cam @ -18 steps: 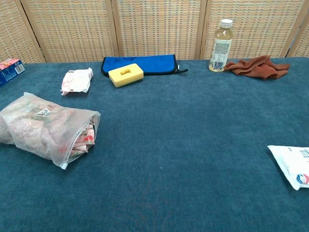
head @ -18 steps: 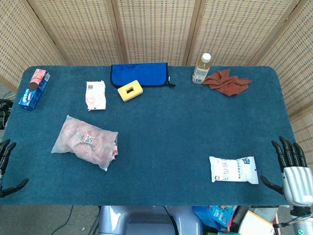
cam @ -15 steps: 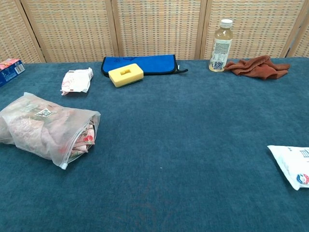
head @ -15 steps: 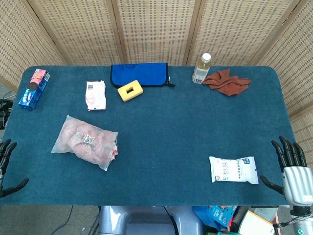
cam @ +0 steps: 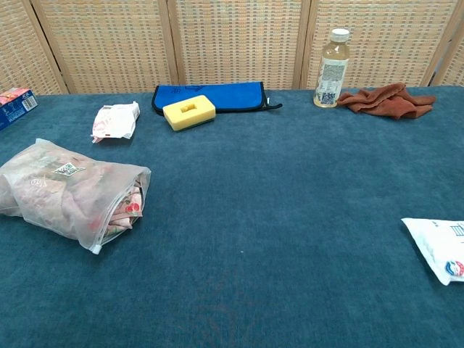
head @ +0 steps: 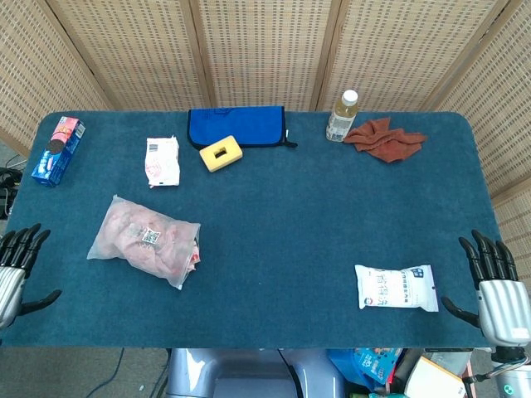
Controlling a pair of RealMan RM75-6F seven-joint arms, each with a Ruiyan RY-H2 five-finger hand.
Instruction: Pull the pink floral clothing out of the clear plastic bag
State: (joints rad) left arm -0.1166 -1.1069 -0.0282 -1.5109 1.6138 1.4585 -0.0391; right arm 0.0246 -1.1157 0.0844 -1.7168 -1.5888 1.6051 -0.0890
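Note:
A clear plastic bag (head: pixel 144 240) (cam: pixel 69 191) lies on the left half of the blue table, with the pink floral clothing (head: pixel 156 245) (cam: pixel 123 205) folded inside and showing at its open right end. My left hand (head: pixel 17 274) hangs open at the table's near-left edge, well left of the bag. At the near-right edge my right hand (head: pixel 496 283) is open too, fingers spread upward. Neither hand touches anything, and neither appears in the chest view.
A white packet (head: pixel 397 287) lies near my right hand. Along the far side stand a blue pouch (head: pixel 236 126), a yellow sponge (head: pixel 221 154), a bottle (head: pixel 341 116), a brown cloth (head: pixel 384 138), a small white packet (head: pixel 162 161) and a blue box (head: pixel 57 150).
My left hand has moved up and slightly inward along the table's left edge. The right hand, the bag and everything else stay where they were.

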